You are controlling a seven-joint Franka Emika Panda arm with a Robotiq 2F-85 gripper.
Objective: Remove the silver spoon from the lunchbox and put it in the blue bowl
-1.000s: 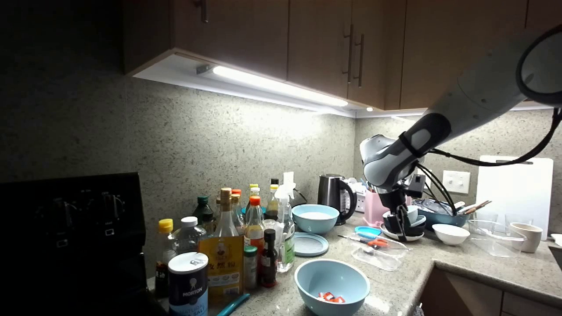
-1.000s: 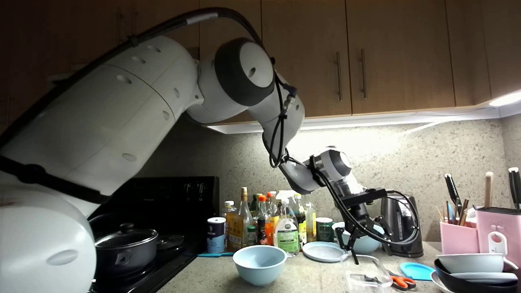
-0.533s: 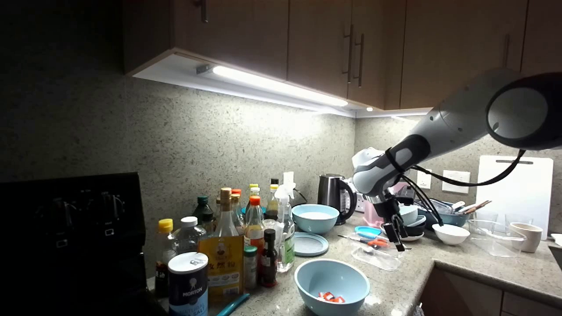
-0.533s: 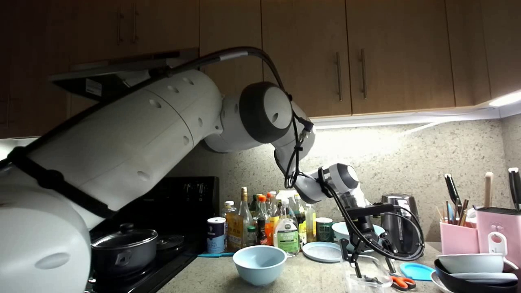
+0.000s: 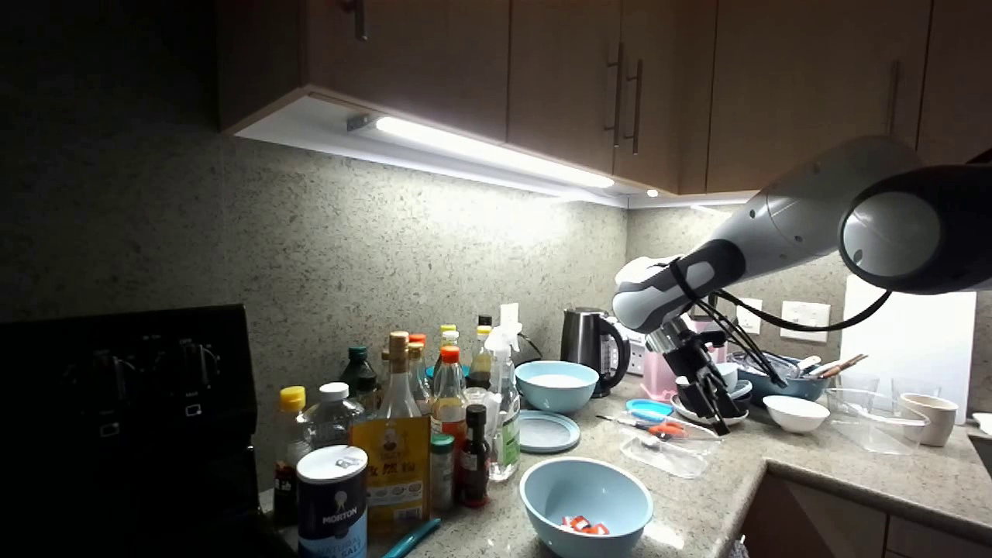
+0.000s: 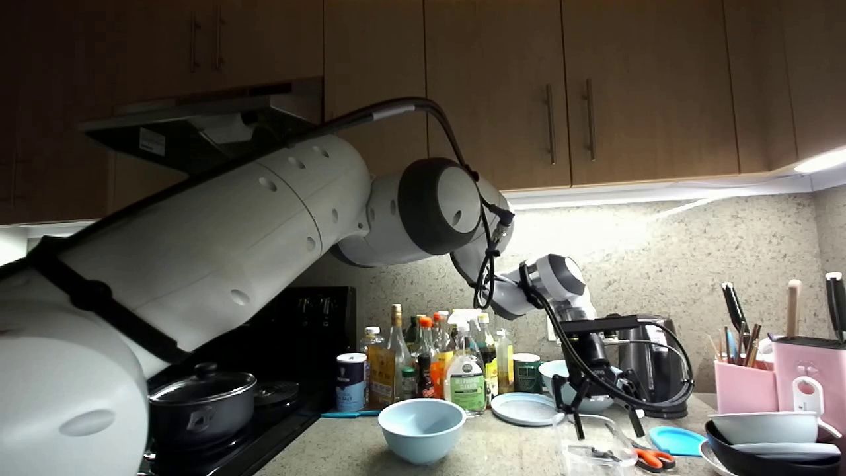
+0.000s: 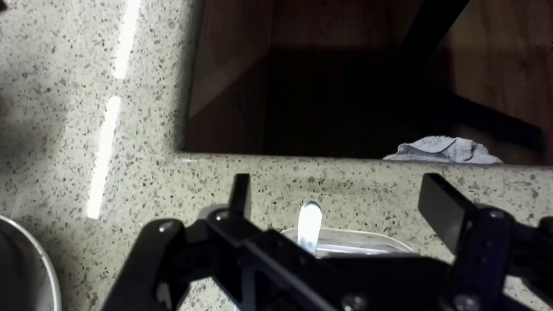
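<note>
The arm point(image 5: 798, 205) has sunk a bit since half a second ago, and in an exterior view the end effector point(image 5: 720, 422) leans over more; the lunchbox point(image 5: 666, 461) and the blue bowl point(image 5: 608, 492) have stayed put. A corner of the table point(image 5: 697, 504) is near the lunchbox, so a hard bump might send things over the side. Bare table lies between the lunchbox and the blue bowl, which should be good room to carry the spoon across.

In an exterior view the fingers point(image 6: 579, 426) are wide apart and hold nothing. The scissors point(image 6: 654, 459) lie just beside the lunchbox, and a stack of dishes point(image 6: 760, 464) is near, so a swing that way could knock them. The cupboards point(image 6: 634, 99) hang high above. I can just make out the spoon here.

In the wrist view the spoon point(image 7: 309, 226) pokes out past the lunchbox rim, between the fingers but nearer one. Going down crooked, a finger could hit the rim and shove the lunchbox, which looks light. The thin, slick spoon may slip if pinched only at its tip.
</note>
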